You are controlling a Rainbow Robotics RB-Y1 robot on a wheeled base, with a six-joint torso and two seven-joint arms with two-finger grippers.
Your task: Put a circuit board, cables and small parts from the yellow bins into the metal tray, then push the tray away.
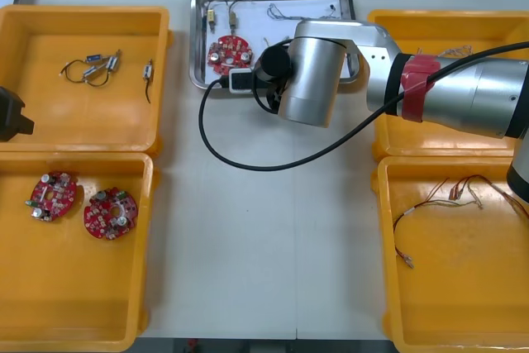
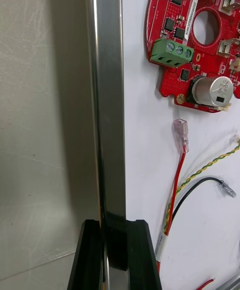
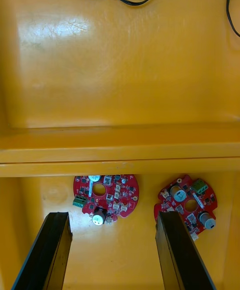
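Jaws of the right gripper [image 2: 114, 230] are opening around the rim of the shiny rectangular metal tray [image 2: 110, 95]. One black finger [image 2: 87, 255] is sitting outside the rim over the light worktop [image 1: 273, 245], and the other is sitting inside over the tray's white floor. In the front view the right arm is reaching in from the right, and its wrist is covering part of the tray's near edge. The tray is lying at the far middle of the worktop, between the bins.

Inside the tray, a round red circuit board [image 1: 229, 53] is lying just beside the rim. A red and yellow cable [image 2: 181, 170] and a thin black cable [image 2: 200, 185] are lying close to it, and small metal parts [image 1: 212, 14] are resting near the far-left corner.

Jaws of the left gripper [image 3: 112, 217] are standing apart, holding nothing. This gripper is hovering at the left over the wall shared by the two left bins. The far-left yellow plastic bin [image 1: 83, 121] is holding small metal parts with black leads [image 1: 91, 68]. The near-left yellow bin [image 1: 74, 287] is holding two more round red boards [image 1: 53, 196] [image 1: 109, 212], lying side by side and apart. The near-right yellow bin [image 1: 463, 303] is holding a loose red and yellow wire bundle [image 1: 446, 200].
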